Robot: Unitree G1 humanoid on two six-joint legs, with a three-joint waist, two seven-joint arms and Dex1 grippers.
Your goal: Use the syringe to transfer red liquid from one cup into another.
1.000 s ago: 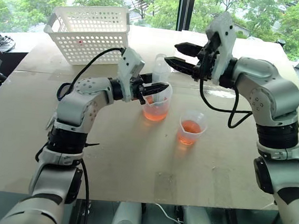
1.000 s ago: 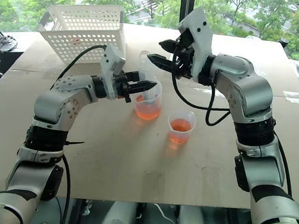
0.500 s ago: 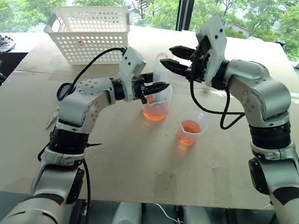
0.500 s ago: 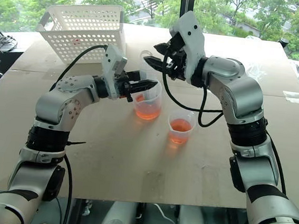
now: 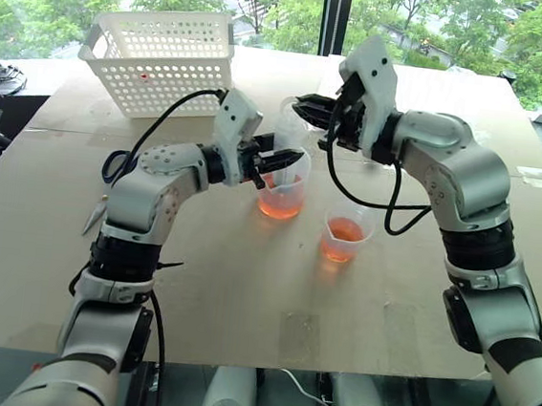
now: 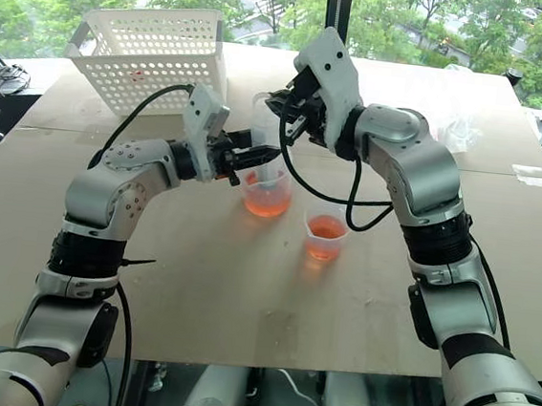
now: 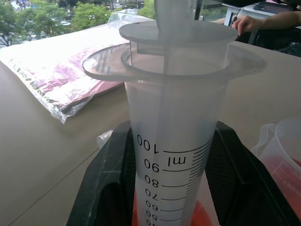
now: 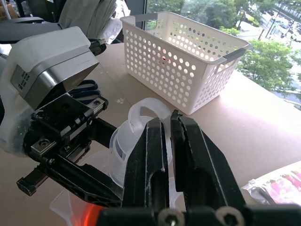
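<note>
On the table's middle, the big cup point(image 5: 283, 187) with the spout stood with red liquid point(image 5: 279, 204) low inside it. Your syringe point(image 7: 175, 141) stood straight up in that cup, nose down in the liquid. Your left gripper point(image 5: 273, 159) pinched its clear barrel from the left, one black finger point(image 7: 109, 183) on each side. Your right gripper point(image 5: 311, 101) reached the ring on top of the plunger point(image 8: 141, 114) from the right. Its fingers point(image 8: 153, 155) were pressed close together, with just a thin gap, right at the ring. You could not tell for sure if they pinched the ring or only touched it.

The small cup point(image 5: 347, 233) sat just to the right and nearer, apart from the big one, and it had some red liquid in it too. A white basket point(image 5: 160, 58) sat far off to the left.

That syringe looked light, hard and smooth, so it could slip. I think the barrel was the best place to hold it steady, and the ring the place to pull. Pulling slowly and straight up would be wise, or the light cup could tip.
</note>
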